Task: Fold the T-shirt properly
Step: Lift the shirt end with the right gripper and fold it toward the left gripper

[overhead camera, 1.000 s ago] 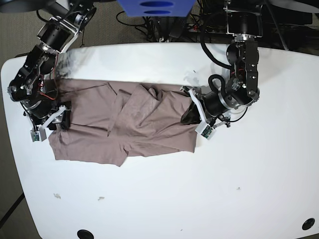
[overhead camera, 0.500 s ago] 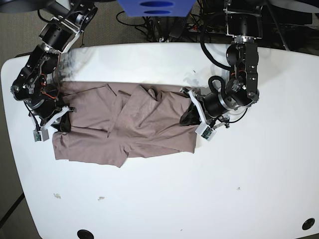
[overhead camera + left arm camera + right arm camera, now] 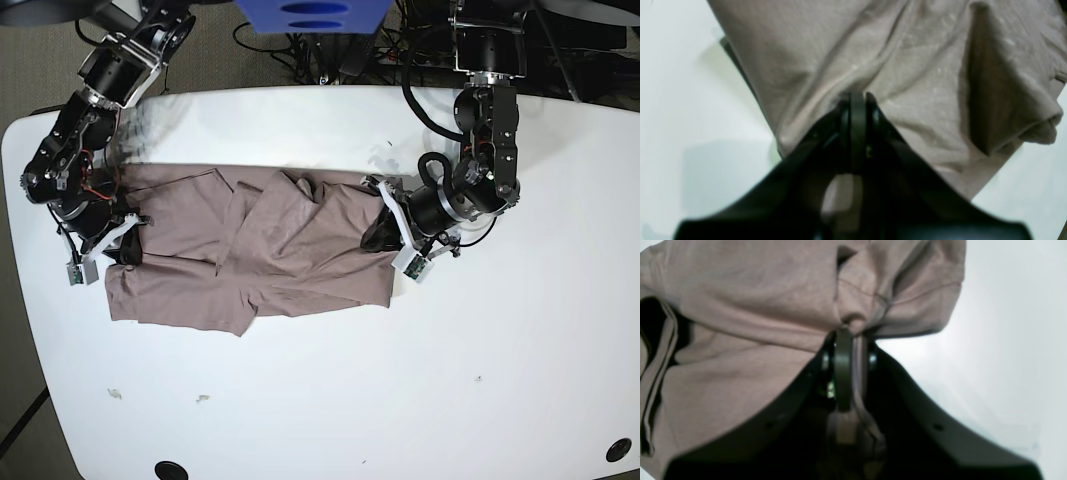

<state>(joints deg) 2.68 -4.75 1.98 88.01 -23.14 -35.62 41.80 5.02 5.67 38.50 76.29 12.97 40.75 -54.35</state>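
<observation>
Lying spread and wrinkled across the white counter (image 3: 520, 380): the T-shirt (image 3: 270, 250), partly folded over itself at centre. Left tool (image 3: 853, 100) at the garment's 3 o'clock edge, pinched tight on a fold of cloth. Right tool (image 3: 848, 336) at the 9 o'clock edge, clamped narrow on bunched fabric

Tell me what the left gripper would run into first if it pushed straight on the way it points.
More of the T-shirt. The left gripper is shut on the cloth's edge and points across the garment, so it would plough into wrinkled fabric lying on the white table. How high it sits above the table is unclear.
</observation>
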